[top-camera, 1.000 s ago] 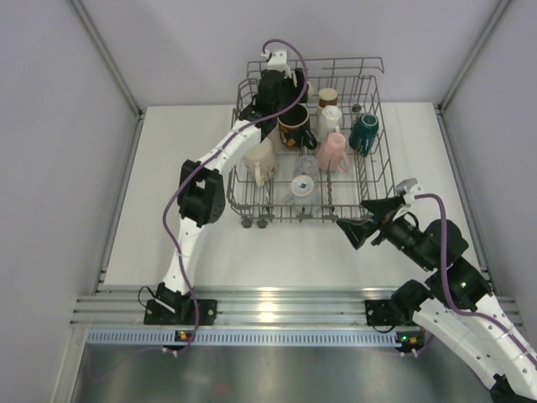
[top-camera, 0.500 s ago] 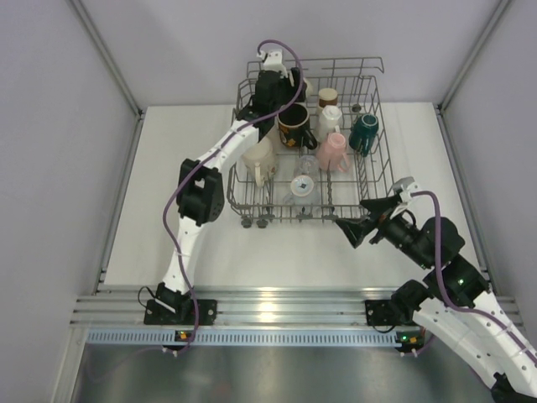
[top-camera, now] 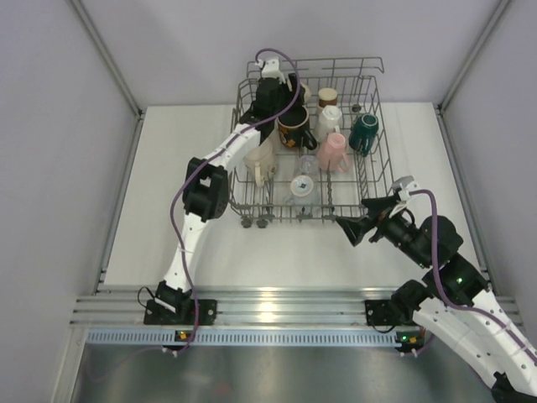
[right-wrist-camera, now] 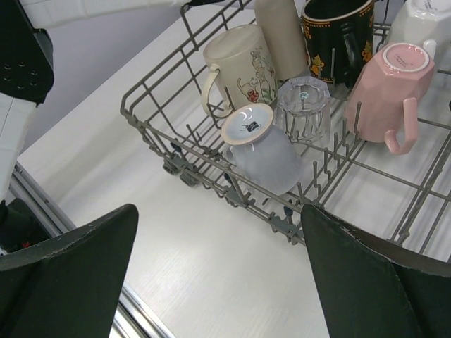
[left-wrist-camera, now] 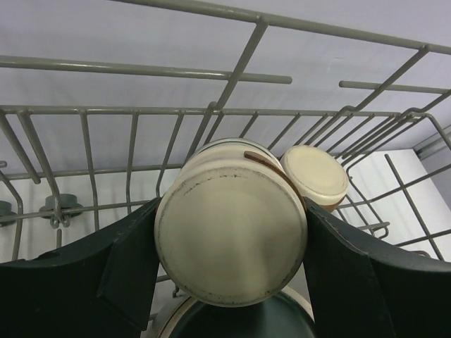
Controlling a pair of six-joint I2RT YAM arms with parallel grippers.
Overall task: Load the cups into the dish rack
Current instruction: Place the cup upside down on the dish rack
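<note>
Left pincer [left-wrist-camera: 232, 211]: jaws clamped on a cream cup [left-wrist-camera: 231, 243], one finger against each side. The cup is bottom-up, its flat base facing the wrist camera.

Position: the top view puts the left pincer [top-camera: 279, 84] over the far left corner of the dish rack [top-camera: 382, 159]. The rack's far wall wires [left-wrist-camera: 232, 77] stand just behind the cup.

Neighbours of the held cup:
- A brown-banded cup [left-wrist-camera: 315, 176] is just beside it on the right, also base-up.
- The rim of the black mug [left-wrist-camera: 239, 325] shows directly under it.

Right pincer [right-wrist-camera: 218, 208]: jaws spread wide, nothing between them. It hovers over the table [right-wrist-camera: 211, 282] just outside the rack's near right corner [top-camera: 357, 220].

Rack contents, near to far, from the right wrist view:
- pale cup [right-wrist-camera: 264, 148] inverted against the near tines
- clear glass [right-wrist-camera: 303, 105] inverted, touching the pale cup
- cartoon mug [right-wrist-camera: 236, 63] inverted by the left wall
- pink mug [right-wrist-camera: 391, 77] inverted, handle toward the near side
- black mug [right-wrist-camera: 335, 35], tan rim, upright
- white cup [right-wrist-camera: 430, 21] at the frame edge
- dark green mug [top-camera: 365, 130] leaning by the right wall

Room: a band of white table [top-camera: 168, 168] runs round the rack on its left, right and near sides. The near band reaches the aluminium rail [top-camera: 277, 306] that carries the arm bases.
</note>
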